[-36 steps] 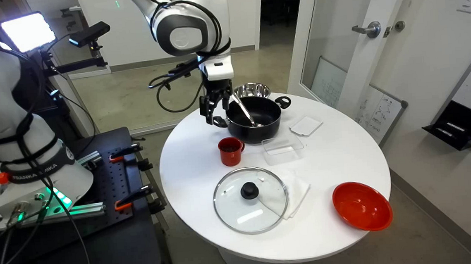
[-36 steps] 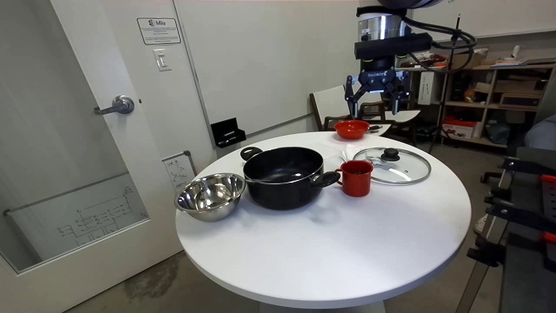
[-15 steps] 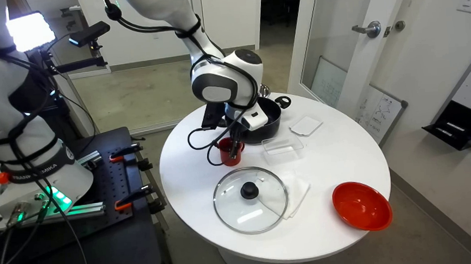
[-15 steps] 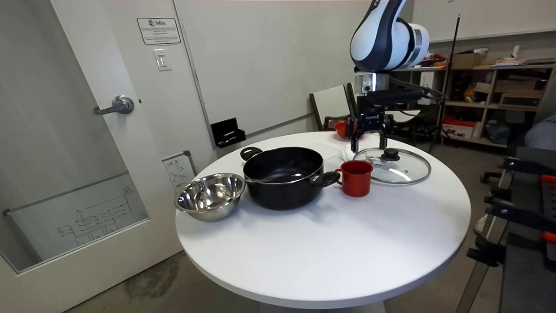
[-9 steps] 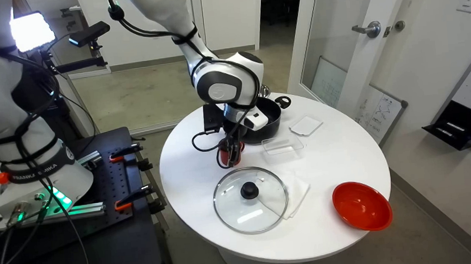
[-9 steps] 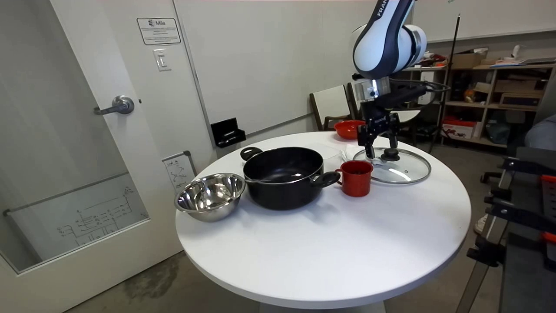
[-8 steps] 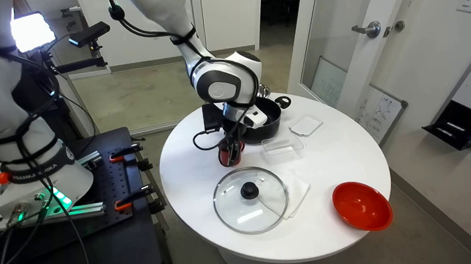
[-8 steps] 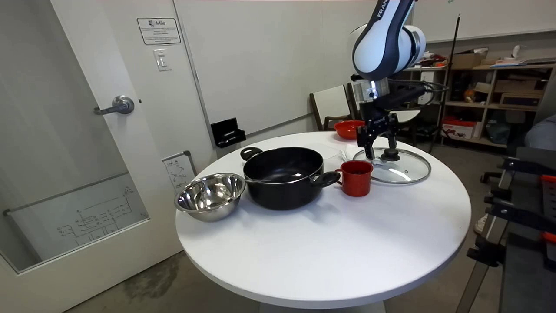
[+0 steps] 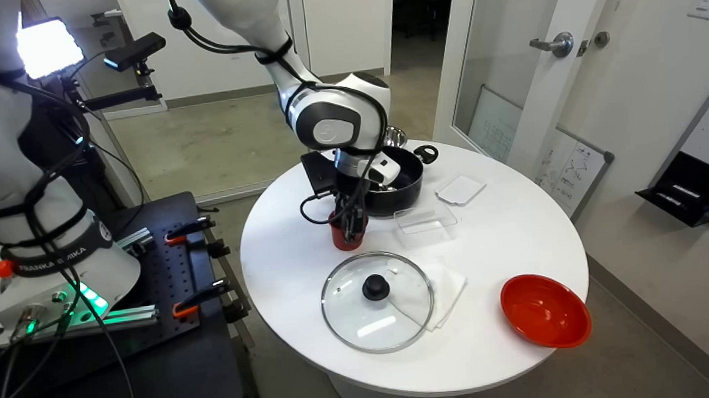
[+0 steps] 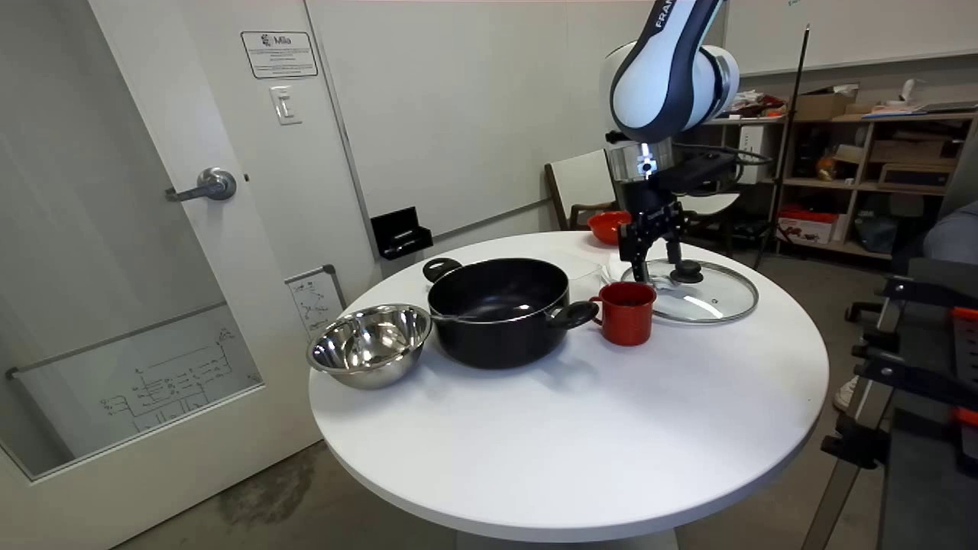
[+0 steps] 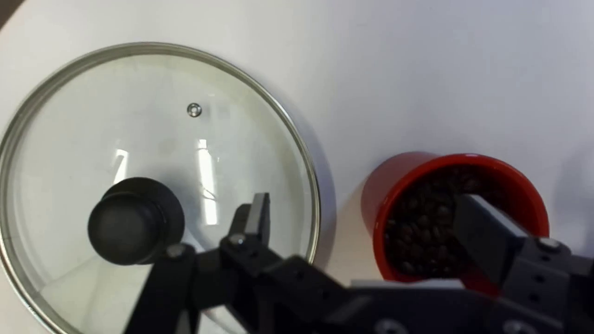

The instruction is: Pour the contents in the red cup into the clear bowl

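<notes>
Your gripper (image 10: 658,271) is spread and empty, one jaw overlapping the red cup (image 10: 626,316) in wrist view, likely for a wall pinch; cup's upright toward the worktop (image 9: 291,281) edge nearest the arm base (image 9: 53,264), clear bowl (image 9: 426,236) farther in, presumably for a short pour.
</notes>
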{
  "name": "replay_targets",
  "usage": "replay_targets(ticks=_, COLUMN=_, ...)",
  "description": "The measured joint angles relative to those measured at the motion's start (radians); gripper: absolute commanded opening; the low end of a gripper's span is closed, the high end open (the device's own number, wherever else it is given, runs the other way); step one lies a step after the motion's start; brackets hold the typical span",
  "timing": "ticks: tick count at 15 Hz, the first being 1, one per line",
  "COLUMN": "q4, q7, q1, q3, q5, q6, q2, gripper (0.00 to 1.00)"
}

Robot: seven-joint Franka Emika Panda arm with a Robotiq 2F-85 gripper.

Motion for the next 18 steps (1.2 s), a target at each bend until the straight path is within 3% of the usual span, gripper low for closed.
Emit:
replay_targets(ticks=7, q4=0.045, q7=-0.141, q1=-0.092, q3=0.035, q5=0.102, q6=0.020, q2=0.010, gripper=1.00)
replay_targets(ticks=18, q4=0.053, q7=-0.213, q1=-0.085, q3=0.060, q5=0.086, q6=0.093, q2=0.081, gripper=1.00)
